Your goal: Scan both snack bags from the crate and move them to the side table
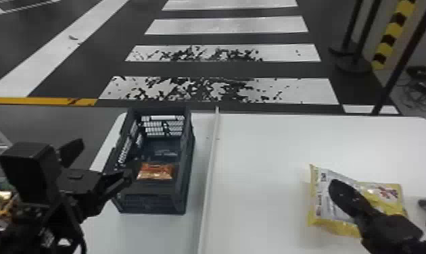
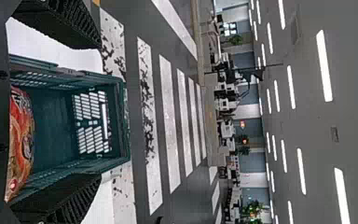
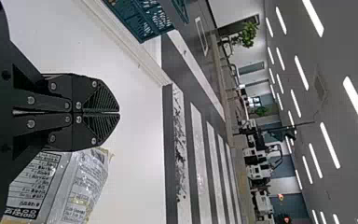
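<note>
With the left gripper (image 1: pixel 104 160) spread wide and empty near the crate's near left corner, likely set to fetch the orange snack bag (image 1: pixel 156 171), flat on the crate (image 1: pixel 148 202) floor toward the near edge. Tilt down, centre over the bag, then sink between the walls without snagging the rim. Squeeze gently to spare the contents; lift straight. With the right gripper (image 3: pixel 119 112) closed on nothing by the yellow snack bag (image 1: pixel 324 189), right of the raised strip (image 1: pixel 207 175) on the white table (image 1: pixel 266 145), best hold off.
</note>
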Motion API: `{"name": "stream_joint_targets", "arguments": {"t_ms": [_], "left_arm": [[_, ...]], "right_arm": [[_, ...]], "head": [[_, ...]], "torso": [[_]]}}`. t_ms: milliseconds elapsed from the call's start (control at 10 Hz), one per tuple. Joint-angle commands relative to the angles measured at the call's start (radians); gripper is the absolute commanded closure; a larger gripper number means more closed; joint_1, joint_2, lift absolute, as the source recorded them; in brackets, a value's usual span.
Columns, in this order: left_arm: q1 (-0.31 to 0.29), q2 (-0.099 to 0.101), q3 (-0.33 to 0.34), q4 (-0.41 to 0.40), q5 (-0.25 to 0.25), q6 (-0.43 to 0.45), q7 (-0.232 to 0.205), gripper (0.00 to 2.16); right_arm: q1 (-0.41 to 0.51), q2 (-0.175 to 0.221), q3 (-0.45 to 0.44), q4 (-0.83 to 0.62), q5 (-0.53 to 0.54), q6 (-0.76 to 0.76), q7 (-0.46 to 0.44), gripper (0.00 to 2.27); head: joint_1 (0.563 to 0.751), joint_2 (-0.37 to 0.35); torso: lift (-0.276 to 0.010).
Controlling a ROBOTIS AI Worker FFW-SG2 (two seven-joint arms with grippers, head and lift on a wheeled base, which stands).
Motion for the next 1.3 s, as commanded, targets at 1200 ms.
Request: {"name": "stream_joint_targets", "arguments": {"t_ms": [1200], "left_arm": [[0.007, -0.006, -0.067, 0.085, -0.002, -0.141, -0.041, 0.0]], "right_arm": [[-0.147, 0.011, -0.015, 0.256, 0.132, -0.015, 0.099, 2.24]], "head": [[0.695, 0.066]], "torso": [[-0.095]]}}
